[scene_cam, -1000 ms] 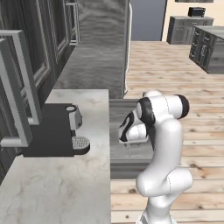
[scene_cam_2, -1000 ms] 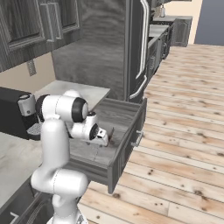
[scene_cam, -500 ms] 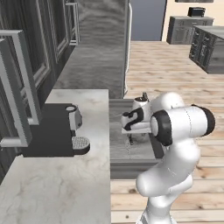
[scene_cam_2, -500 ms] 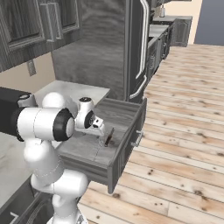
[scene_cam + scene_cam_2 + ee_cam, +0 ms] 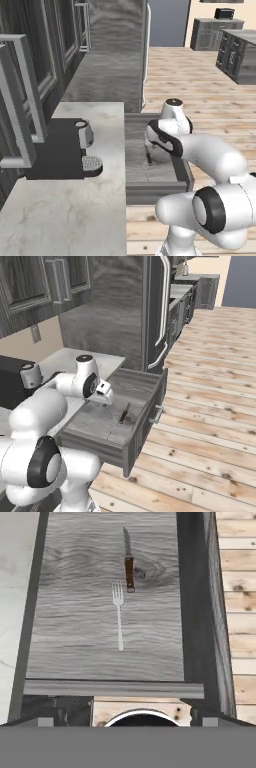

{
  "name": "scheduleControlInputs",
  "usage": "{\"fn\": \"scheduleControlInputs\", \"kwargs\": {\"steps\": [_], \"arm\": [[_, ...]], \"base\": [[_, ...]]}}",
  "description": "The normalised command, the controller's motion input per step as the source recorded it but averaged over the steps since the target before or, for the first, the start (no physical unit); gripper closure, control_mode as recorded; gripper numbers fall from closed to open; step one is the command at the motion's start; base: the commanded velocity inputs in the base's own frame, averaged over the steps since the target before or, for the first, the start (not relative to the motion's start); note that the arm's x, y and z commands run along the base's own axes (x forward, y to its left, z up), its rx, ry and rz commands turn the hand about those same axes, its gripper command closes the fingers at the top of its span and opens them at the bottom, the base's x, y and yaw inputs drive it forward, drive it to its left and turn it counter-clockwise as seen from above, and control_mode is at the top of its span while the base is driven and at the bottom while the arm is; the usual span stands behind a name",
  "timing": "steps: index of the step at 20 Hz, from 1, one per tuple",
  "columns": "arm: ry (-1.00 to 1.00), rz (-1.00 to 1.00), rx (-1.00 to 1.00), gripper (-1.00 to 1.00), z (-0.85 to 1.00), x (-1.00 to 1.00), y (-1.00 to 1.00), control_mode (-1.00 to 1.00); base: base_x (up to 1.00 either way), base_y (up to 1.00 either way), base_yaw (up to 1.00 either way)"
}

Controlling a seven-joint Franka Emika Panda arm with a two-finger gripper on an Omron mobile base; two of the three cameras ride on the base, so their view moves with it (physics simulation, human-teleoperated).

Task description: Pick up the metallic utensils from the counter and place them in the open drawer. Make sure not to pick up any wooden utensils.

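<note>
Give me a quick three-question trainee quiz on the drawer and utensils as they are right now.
1. True or false: the fork lies on the floor of the open drawer.
2. Which utensil lies beside the fork in the drawer? A) wooden spoon B) knife C) whisk
3. Fill in: the jaws of the gripper above the drawer stand ____.

Key:
1. True; in the hand view it rests flat on the grey floor.
2. B; the knife with the brown handle lies just past the fork's tines, apart from them.
3. Open, holding nothing.
</note>
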Motion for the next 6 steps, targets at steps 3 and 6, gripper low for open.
{"fn": "scheduleControlInputs", "kwargs": {"steps": [3, 6], "arm": [[-0.25, 0.00, 0.00, -1.00, 1.00, -0.75, 0.00, -1.00], [-0.27, 0.00, 0.00, -1.00, 0.99, -0.78, 0.00, -1.00]], "base": [[0.00, 0.00, 0.00], [0.00, 0.00, 0.00]]}}
